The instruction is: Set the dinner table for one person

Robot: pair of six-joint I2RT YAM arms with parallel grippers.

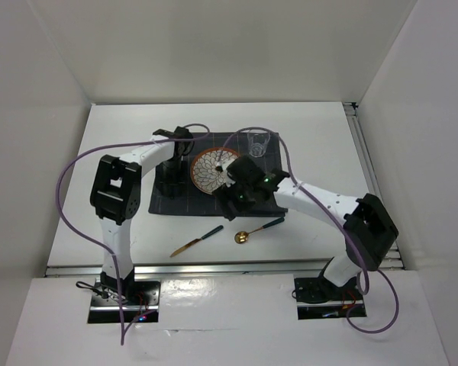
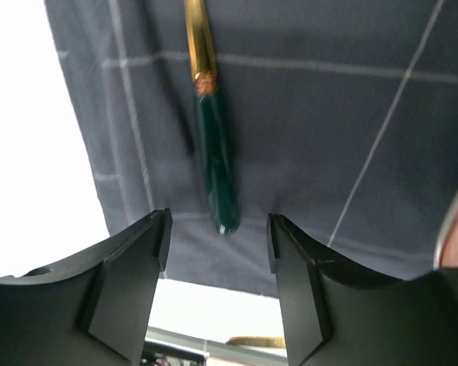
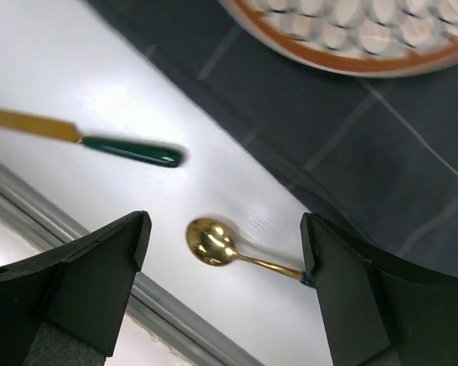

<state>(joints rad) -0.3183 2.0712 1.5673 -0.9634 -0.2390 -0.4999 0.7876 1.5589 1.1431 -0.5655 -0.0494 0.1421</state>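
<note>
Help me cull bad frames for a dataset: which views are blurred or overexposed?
Left wrist: the green-handled gold utensil is soft, and the matte white tabletop is blown out. Right wrist: the green-handled gold knife and the orange-rimmed patterned plate are smeared; the gold spoon is sharper, with glare in its bowl. Top external: sharp, evenly lit.

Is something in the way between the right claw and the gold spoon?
No, nothing visible. The right gripper hangs open over the spoon, which lies alone on the white dinner table. The knife lies off to one side, not touching it.
</note>
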